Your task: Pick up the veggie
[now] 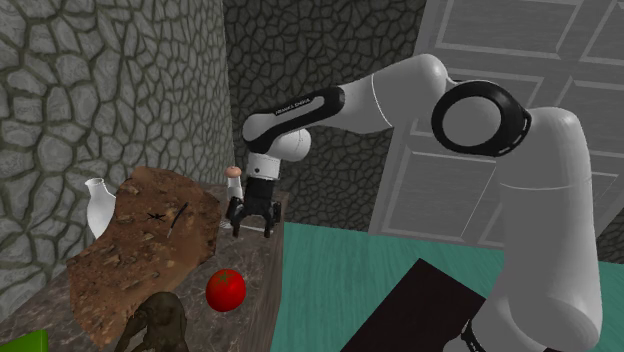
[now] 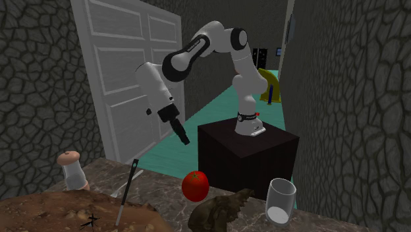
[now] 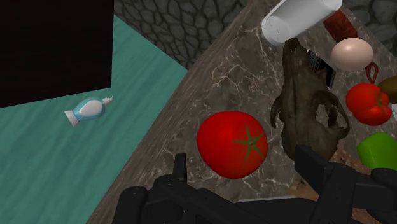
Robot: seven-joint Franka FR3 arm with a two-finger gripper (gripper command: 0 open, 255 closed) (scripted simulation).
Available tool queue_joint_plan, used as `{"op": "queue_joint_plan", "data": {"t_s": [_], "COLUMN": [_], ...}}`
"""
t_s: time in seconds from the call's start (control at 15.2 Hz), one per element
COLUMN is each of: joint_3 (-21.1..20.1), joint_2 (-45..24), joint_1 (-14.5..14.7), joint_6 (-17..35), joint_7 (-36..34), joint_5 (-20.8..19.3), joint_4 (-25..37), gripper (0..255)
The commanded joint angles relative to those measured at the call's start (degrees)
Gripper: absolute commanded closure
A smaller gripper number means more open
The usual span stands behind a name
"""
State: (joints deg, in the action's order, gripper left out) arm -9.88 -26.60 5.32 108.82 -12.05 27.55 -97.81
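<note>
We see a glossy red tomato (image 3: pixel 232 144) with a green star-shaped calyx, lying on the marbled desk (image 3: pixel 210 83) near its edge, beside a brown skull (image 3: pixel 312 108), our tool (image 1: pixel 253 228) hanging above the desk, fingers spread apart, gripping nothing.

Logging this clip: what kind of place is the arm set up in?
Probably a hallway-like room in a house: stone-patterned walls, a white panelled door, a teal floor, and a marble-look counter holding a red tomato.
</note>
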Motion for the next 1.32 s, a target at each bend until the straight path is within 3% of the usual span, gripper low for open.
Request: {"op": "queue_joint_plan", "data": {"t_s": [0.0,0.33,0.92,0.99,1.25], "joint_3": [-0.64,-2.14,-2.01,-2.01,-2.02], "joint_2": [-4.72,-15.35,-18.88,-18.84,-18.81], "joint_1": [0.26,1.00,1.31,1.30,1.30], "joint_6": [-0.41,-1.71,1.21,1.18,1.22], "joint_7": [-0.98,-3.48,-1.57,-1.57,-1.55], "joint_5": [1.72,4.84,4.92,4.92,4.93], "joint_4": [4.15,14.38,14.44,14.43,14.36], "gripper": [0,0,0,255,255]}}
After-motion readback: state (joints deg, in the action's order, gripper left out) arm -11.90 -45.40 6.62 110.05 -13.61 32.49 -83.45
